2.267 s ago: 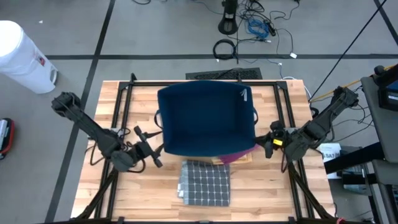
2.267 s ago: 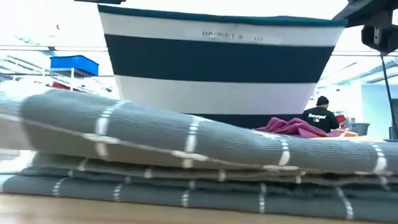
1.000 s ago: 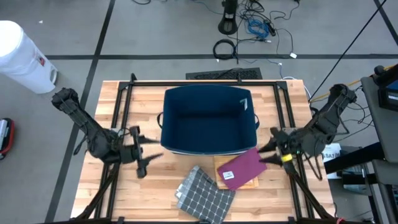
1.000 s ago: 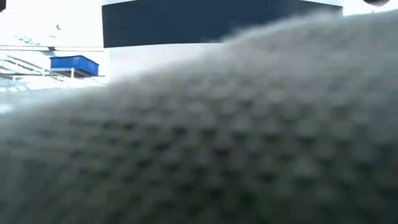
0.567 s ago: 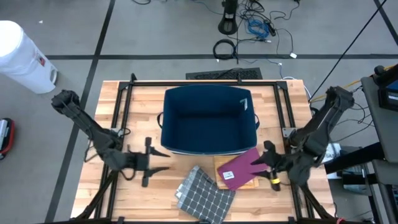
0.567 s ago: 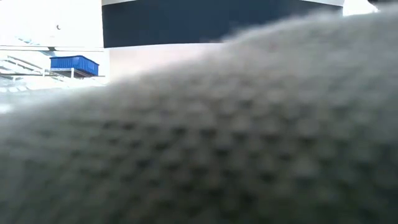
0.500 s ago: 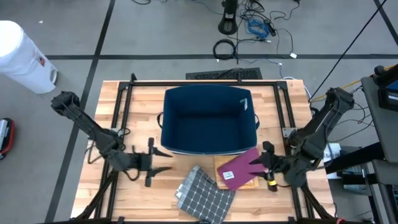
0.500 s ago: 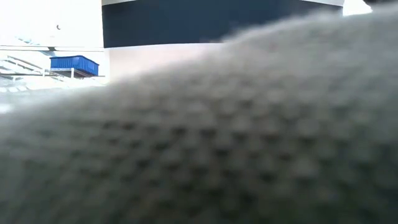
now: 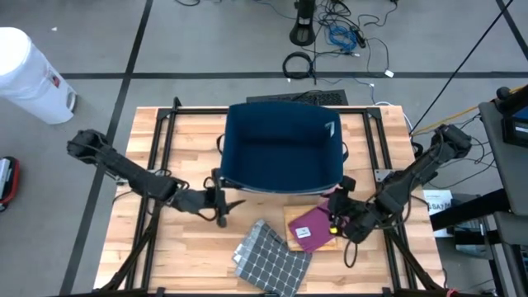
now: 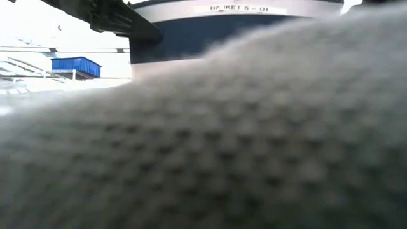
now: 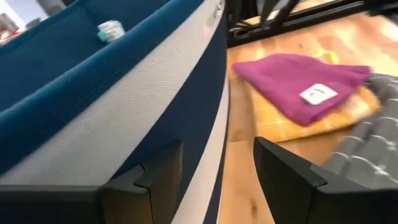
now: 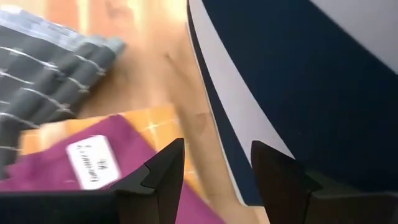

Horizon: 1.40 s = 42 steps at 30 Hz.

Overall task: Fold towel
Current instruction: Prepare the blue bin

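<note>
Flanking the basket (image 9: 283, 150), left gripper (image 9: 221, 202) and right gripper (image 9: 340, 208) both sit at its near lower corners with fingers spread and empty, probably to shift it, since the grey towel (image 9: 271, 257) lies folded at the table (image 9: 144, 247) front edge, beside the purple cloth (image 9: 311, 228) on a yellow one. High view gives the full layout; low view is blocked by towel weave, only wrist views show the gaps between fingers
</note>
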Each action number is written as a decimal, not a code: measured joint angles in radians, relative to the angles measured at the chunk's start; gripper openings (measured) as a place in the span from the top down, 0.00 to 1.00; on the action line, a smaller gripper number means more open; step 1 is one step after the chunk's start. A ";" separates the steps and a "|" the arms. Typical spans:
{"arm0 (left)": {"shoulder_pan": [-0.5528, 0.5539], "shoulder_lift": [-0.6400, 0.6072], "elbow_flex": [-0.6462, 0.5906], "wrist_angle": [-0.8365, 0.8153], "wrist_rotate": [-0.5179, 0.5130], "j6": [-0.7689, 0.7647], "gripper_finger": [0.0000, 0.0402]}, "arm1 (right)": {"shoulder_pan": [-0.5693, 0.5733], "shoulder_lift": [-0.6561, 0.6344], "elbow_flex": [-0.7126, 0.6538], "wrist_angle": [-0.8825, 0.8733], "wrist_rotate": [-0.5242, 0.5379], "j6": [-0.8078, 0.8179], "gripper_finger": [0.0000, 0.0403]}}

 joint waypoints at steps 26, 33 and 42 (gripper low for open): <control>-0.097 0.000 0.000 0.151 0.047 0.076 0.49 | 0.176 0.186 0.001 0.155 -0.251 -0.074 0.57; -0.011 -0.001 0.001 0.057 0.086 -0.047 0.48 | 0.147 0.218 0.000 0.236 -0.224 -0.121 0.57; -0.010 -0.023 0.116 -0.128 0.096 -0.030 0.31 | 0.137 0.197 0.000 0.236 -0.209 -0.144 0.57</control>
